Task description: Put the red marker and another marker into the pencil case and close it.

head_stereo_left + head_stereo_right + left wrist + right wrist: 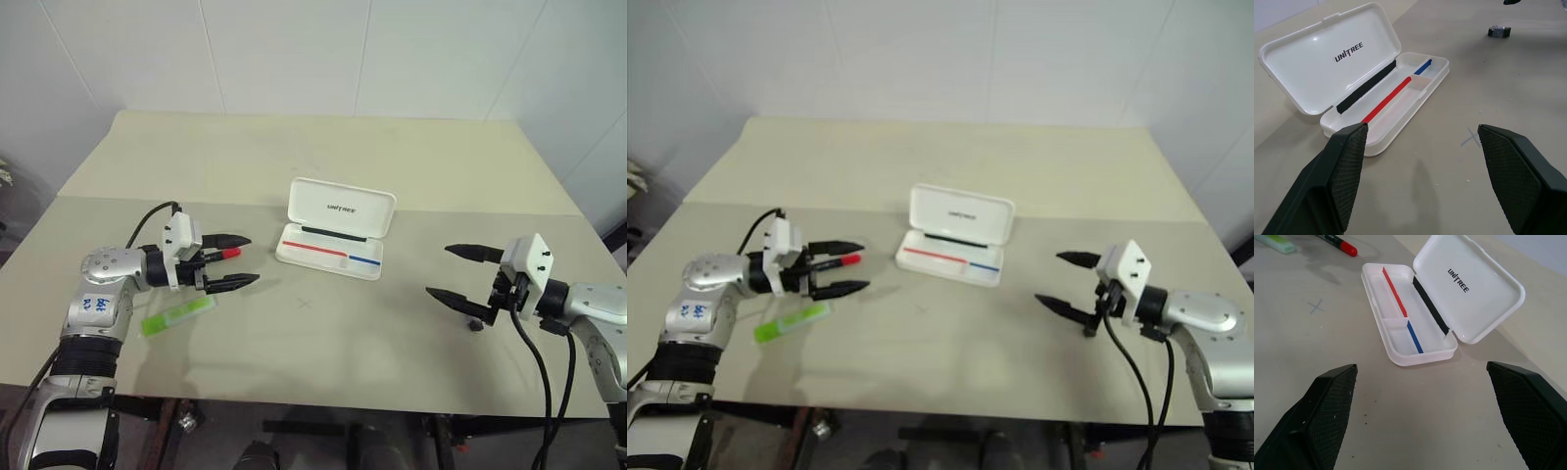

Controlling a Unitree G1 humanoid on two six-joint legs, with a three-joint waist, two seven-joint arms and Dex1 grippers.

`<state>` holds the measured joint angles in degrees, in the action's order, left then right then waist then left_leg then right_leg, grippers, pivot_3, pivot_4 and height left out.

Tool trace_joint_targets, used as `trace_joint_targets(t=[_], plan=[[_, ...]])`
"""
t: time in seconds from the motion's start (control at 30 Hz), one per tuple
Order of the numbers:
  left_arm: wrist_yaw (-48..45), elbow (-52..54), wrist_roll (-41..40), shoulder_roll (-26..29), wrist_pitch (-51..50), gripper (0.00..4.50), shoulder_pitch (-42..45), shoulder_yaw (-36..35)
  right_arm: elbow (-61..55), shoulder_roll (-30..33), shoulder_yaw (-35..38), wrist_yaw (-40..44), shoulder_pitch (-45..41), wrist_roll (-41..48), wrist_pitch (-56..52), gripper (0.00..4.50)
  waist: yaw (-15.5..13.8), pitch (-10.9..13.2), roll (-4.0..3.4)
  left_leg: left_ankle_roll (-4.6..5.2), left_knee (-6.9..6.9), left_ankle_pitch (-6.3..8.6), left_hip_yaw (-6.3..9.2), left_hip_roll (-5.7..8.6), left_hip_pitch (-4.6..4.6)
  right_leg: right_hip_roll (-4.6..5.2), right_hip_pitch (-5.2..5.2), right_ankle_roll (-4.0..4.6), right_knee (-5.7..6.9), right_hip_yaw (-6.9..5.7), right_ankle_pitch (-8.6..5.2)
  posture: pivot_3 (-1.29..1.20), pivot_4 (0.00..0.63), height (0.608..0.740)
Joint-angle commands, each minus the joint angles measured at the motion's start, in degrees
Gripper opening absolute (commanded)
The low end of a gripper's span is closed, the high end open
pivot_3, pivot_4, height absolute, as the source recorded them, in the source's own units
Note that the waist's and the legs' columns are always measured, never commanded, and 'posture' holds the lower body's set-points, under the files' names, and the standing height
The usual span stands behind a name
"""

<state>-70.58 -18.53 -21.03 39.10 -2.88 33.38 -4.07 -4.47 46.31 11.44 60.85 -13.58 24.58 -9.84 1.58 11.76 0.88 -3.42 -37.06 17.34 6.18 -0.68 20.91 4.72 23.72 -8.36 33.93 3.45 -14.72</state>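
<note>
the red marker (227, 254) lies on the worktop (323, 157) at the robot's left, its red cap end showing between the two black fingers of the left tool (235, 261) as the head views give it; whether those fingers hang above it or reach down to it cannot be told. its black barrel runs back under the tool, so its long axis lies roughly crosswise, cap end toward the pencil case (336, 227). the green highlighter (177, 316) rests flat just beside it, nearer the worktop's front edge and under the left wrist, long axis slanted, not touching the marker as far as can be seen.

the pencil case sits mid-worktop, lid propped open toward the far side, tray bare of markers, red and blue stripes along its inside. it lies to the right of both markers, well apart from them.

the left tool is released, jaws spread wide, grasping nothing. the right tool (463, 275) is also released and wide, hovering at the right side, well apart from the case; a small dark object (476, 324) lies on the worktop below it.

the left arm is plainly nearer both markers. my judgement: the coming move is a descent and close across the marker's barrel.
</note>
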Motion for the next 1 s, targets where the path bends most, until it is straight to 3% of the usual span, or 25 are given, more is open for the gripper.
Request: trace_joint_targets(t=[0.03, 0.47, 0.57, 0.67, 1.0], plan=[[0.12, 0.81, -0.61, 1.35, 0.91, 3.81, 0.05, -2.22, -0.06, 1.41, -1.67, 2.26, -4.15, 0.76, -2.08, 4.5, 0.17, 0.0, -0.01, 0.0, 0.01, 0.0, 0.0, 0.0, 0.0, 0.0, 0.0, 0.0, 0.0, 0.0, 0.0, 0.0, 0.15, 0.74], [2.49, 6.44, -1.55, 5.16, 0.0, 3.81, -5.5, -6.91, 2.98, -0.85, -15.07, 6.31, -19.96, -4.18, -10.96, 4.5, 0.05, 0.02, -0.03, -0.01, 0.05, 0.0, -0.05, -0.05, 0.11, -0.02, 0.2, 0.01, 0.03, 0.01, 0.0, 0.0, 0.15, 0.74], [2.98, 6.69, -1.78, 6.89, -0.08, 3.84, -7.07, -8.99, 7.6, -3.74, -19.13, 6.81, -23.03, -7.79, -8.03, 3.88, 0.09, 0.02, -0.03, -0.02, 0.05, 0.0, -0.06, -0.05, 0.23, -0.02, 0.31, 0.01, 0.04, 0.01, 0.0, 0.0, 0.15, 0.74], [3.33, 8.93, -3.03, 7.08, -1.47, 3.84, -9.21, -9.85, 11.49, -5.65, -22.21, 7.85, -25.16, -10.74, -5.85, 2.82, 0.13, 0.03, -0.05, -0.02, 0.05, 0.01, -0.11, -0.05, 0.21, -0.01, 0.32, 0.01, 0.05, 0.02, 0.0, 0.0, 0.15, 0.74], [4.71, 12.29, -3.24, 6.59, -2.59, 3.84, -10.84, -9.76, 22.99, -10.39, -29.21, 11.74, -32.66, -18.19, -2.66, 2.82, 0.15, 0.04, -0.07, -0.04, 0.06, 0.01, -0.15, -0.07, 0.27, -0.01, 0.45, 0.03, 0.15, 0.02, -0.01, 0.0, 0.15, 0.74]])
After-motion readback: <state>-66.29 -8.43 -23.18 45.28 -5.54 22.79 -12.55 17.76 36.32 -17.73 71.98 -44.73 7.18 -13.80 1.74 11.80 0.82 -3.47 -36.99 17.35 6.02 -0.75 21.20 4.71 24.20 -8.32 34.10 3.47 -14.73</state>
